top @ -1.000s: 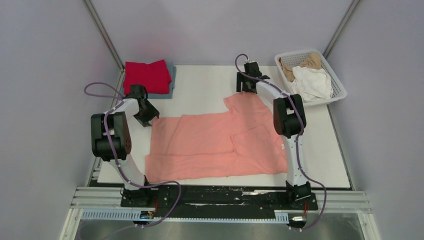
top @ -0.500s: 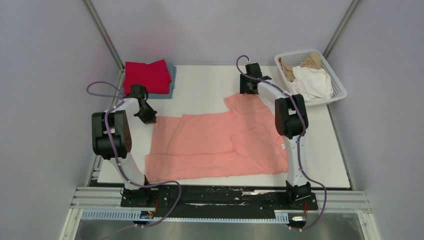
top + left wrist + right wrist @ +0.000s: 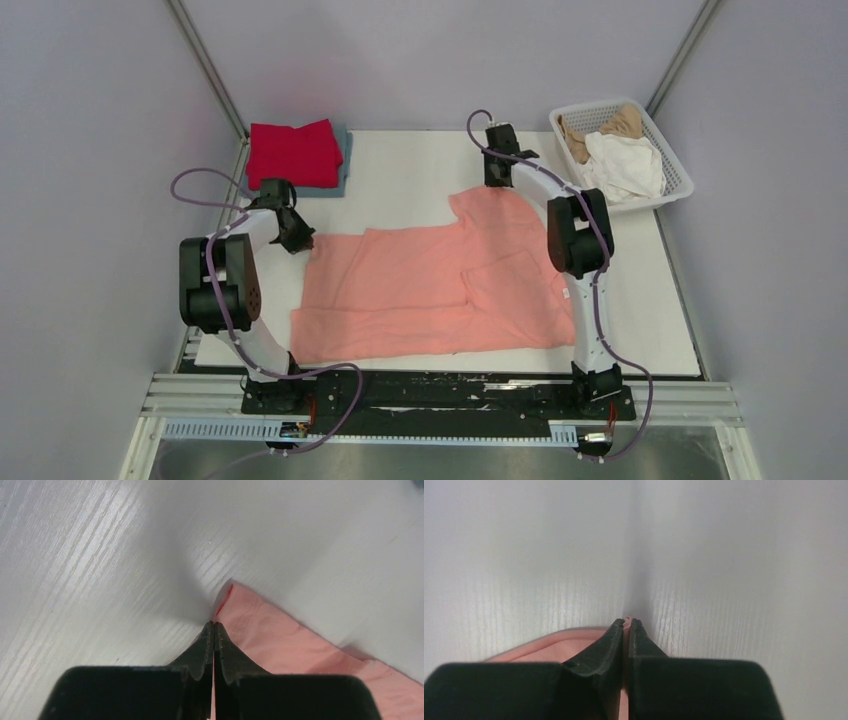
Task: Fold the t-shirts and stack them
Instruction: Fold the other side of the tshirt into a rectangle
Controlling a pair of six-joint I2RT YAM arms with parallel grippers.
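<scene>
The salmon-pink t-shirt (image 3: 400, 285) lies flat on the counter (image 3: 400, 165), long axis left to right, hem leftward. Left jaws pinch its far left corner; right jaws pinch its far sleeve edge.

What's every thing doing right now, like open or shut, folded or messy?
pink t-shirt, spread flat, partly folded
left gripper, shut on its corner
right gripper, shut on its far edge
red t-shirt, folded, atop the grey-blue t-shirt
white t-shirt, crumpled in the basket
tan t-shirt, crumpled in the basket
</scene>
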